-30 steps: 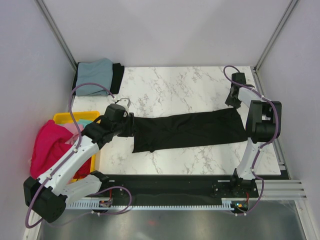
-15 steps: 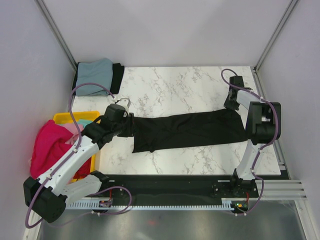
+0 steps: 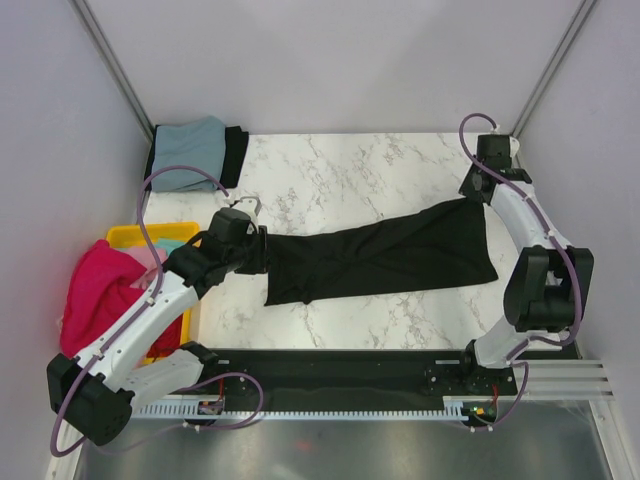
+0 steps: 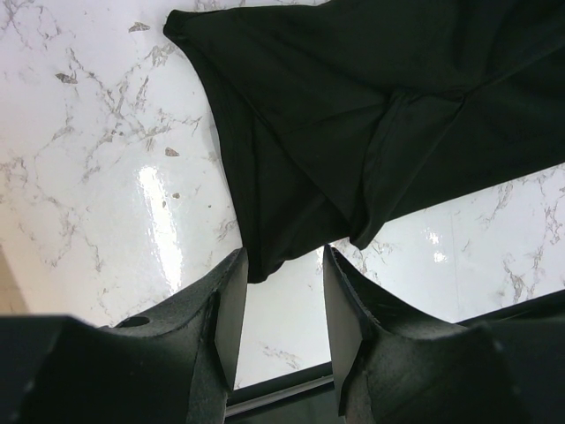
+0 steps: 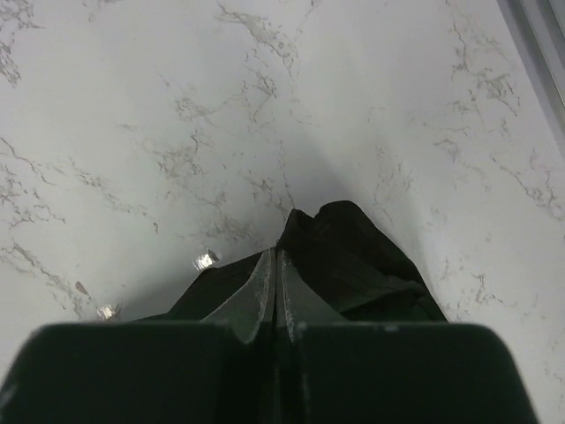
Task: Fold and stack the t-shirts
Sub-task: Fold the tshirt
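Item 1: black t-shirt [image 3: 380, 262], spread across the mid surface [image 3: 340, 170]. In the right wrist view the right end effector [image 5: 275, 265] is seen pinched shut on a bunched corner. In the left wrist view the left end effector [image 4: 281, 265] is seen parted at the hem. Since 1 second ago, the gripped corner is drawn farther back.

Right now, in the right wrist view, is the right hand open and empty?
No, the right hand is pinched shut on a bunched corner of the black t-shirt.
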